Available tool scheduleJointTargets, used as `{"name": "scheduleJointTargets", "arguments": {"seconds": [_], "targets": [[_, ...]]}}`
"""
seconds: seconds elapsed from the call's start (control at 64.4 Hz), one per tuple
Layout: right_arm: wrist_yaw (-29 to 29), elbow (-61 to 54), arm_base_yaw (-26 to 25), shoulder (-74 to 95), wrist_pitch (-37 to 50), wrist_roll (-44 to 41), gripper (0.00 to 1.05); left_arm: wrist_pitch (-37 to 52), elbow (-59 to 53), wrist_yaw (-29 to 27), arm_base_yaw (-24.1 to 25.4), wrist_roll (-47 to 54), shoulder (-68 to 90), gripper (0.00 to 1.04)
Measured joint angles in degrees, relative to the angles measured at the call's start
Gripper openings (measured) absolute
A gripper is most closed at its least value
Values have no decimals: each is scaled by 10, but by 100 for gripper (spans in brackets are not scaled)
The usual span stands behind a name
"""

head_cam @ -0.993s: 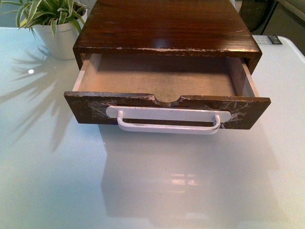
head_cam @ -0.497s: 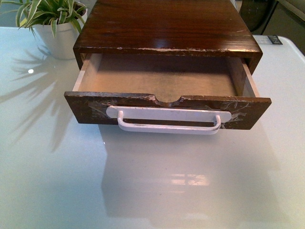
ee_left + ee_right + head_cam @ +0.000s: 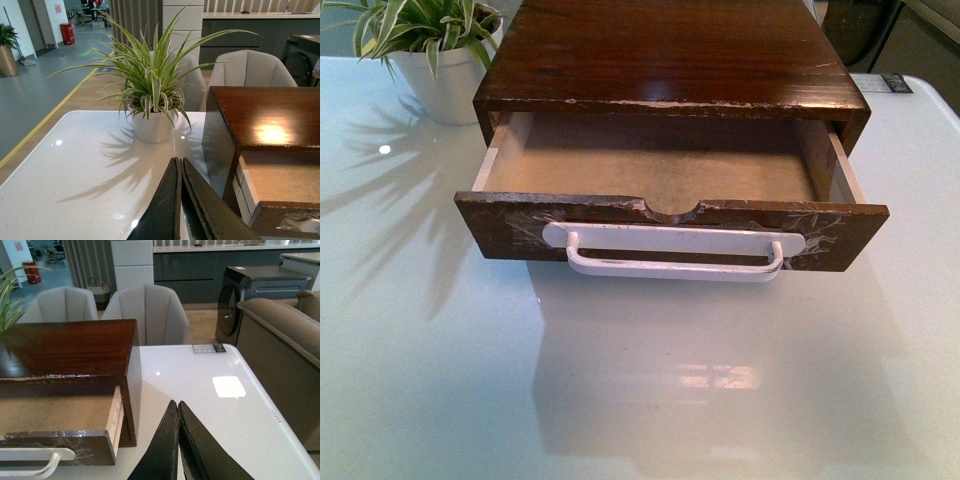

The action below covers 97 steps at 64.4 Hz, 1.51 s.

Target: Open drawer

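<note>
- Your left gripper (image 3: 180, 200) has its two dark fingers pressed together, tips meeting with only a hairline seam between them; they clasp nothing and touch nothing you can see.
- Your right gripper (image 3: 178, 440) is the same: fingers clenched flat against each other, nothing between them, hanging above the bare white table (image 3: 210, 405).
- Neither arm appears in the front view.
- The drawer (image 3: 670, 230) stands pulled well out of its dark wooden cabinet (image 3: 670, 50), pale inside exposed. It lies off to one side of your left fingers, near them but apart, and off to the opposite side of your right fingers, likewise apart.
- Its long white bar handle (image 3: 675, 262) runs across the drawer front below a half-round notch (image 3: 670, 210) in the top edge; crinkled clear tape (image 3: 525, 232) covers the front at both handle ends. From the right wrist view one handle end (image 3: 30, 462) shows, well clear of your fingertips.
- Beyond your left fingers, a striped-leaf plant in a white pot (image 3: 152, 125) stands on the table beside the cabinet, apart from the gripper.
- Beyond your right fingers, a small label card (image 3: 216, 348) lies at the table's far edge; its print is too small to read.
- No other legible writing shows near the fingers.
</note>
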Motion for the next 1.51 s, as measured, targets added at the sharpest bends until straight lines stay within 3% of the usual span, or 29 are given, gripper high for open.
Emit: {"name": "scheduleJointTargets", "arguments": {"seconds": [0.341, 0.419, 0.497, 0.59, 0.962, 1.009, 1.118, 1.381, 1.412, 1.506], "targets": [[0, 0, 0, -76, -76, 0, 2, -100, 0, 0, 0, 0, -102, 2], [-1, 0, 0, -162, -172, 0, 2, -119, 0, 0, 0, 0, -121, 2], [0, 0, 0, -172, -176, 0, 2, -134, 0, 0, 0, 0, -137, 2], [0, 0, 0, -174, -177, 0, 2, -228, 0, 0, 0, 0, -213, 2], [0, 0, 0, -174, -178, 0, 2, -236, 0, 0, 0, 0, -235, 2], [0, 0, 0, -174, -178, 0, 10, -236, 0, 0, 0, 0, -235, 9], [0, 0, 0, -174, -178, 0, 40, -236, 0, 0, 0, 0, -235, 42], [0, 0, 0, -174, -178, 0, 92, -236, 0, 0, 0, 0, -235, 95], [0, 0, 0, -174, -178, 0, 97, -236, 0, 0, 0, 0, -235, 98], [0, 0, 0, -174, -178, 0, 96, -236, 0, 0, 0, 0, -235, 96]]}}
